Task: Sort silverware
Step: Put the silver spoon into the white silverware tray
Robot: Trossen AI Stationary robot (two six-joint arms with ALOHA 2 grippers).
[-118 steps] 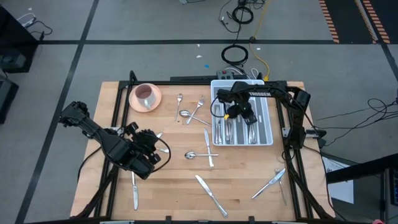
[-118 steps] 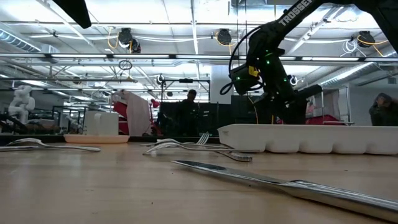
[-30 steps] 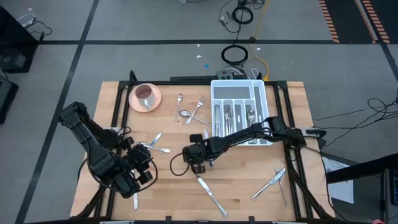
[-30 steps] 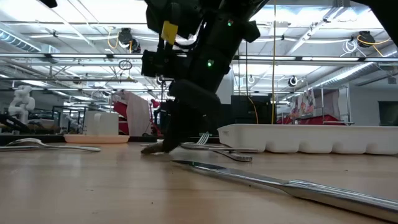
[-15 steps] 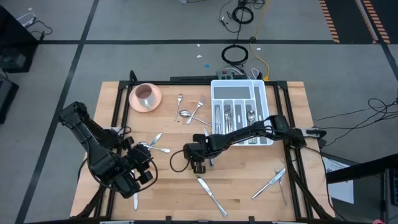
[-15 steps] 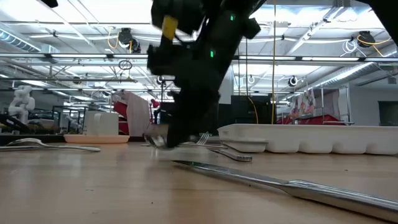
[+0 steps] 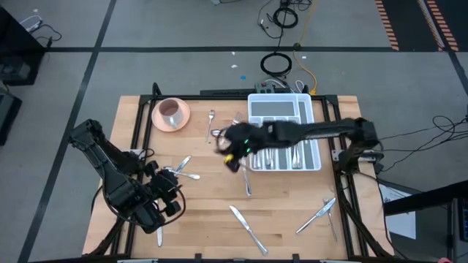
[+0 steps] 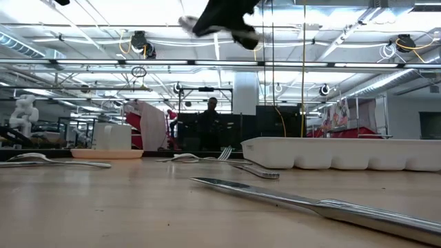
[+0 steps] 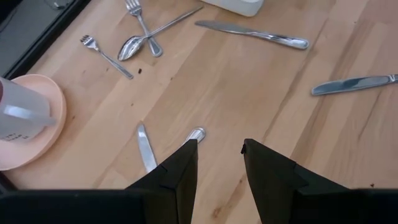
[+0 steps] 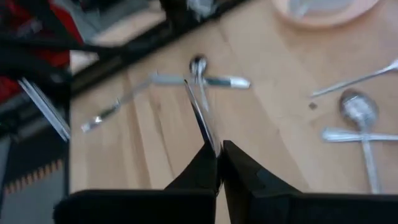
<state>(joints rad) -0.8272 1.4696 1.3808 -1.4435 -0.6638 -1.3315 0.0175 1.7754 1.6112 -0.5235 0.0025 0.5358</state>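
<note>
My right gripper (image 7: 232,152) hangs high over the middle of the table, left of the white tray (image 7: 282,98), shut on a silver spoon (image 10: 198,112). The spoon's bowl (image 8: 186,23) sticks out past the fingers. My left gripper (image 9: 217,147) stands open and empty above the table's near left part, over the handle end of one piece (image 9: 196,133) and a knife (image 9: 144,148) lying flat. More silverware lies on the wood: a spoon and forks (image 7: 221,130), a knife (image 7: 247,183) and another knife (image 7: 248,229). My right gripper pinches the spoon's slim handle (image 10: 210,142) between its two fingers. The fingers slant down toward the table's left, and the spoon runs on past them along their line. It is lifted well clear of the table.
A pink dish with a cup (image 7: 170,113) sits at the far left corner. The tray (image 8: 337,154) holds several pieces in its compartments. A fork and a knife (image 7: 319,215) lie near the right edge, and a knife (image 7: 158,232) lies by the left arm.
My right gripper has risen from the tabletop at the centre and gone toward the far edge, rolling as it went. The spoon has gone up with it, lifted clear of the wood. The knife beside that spot has stayed where it was.
</note>
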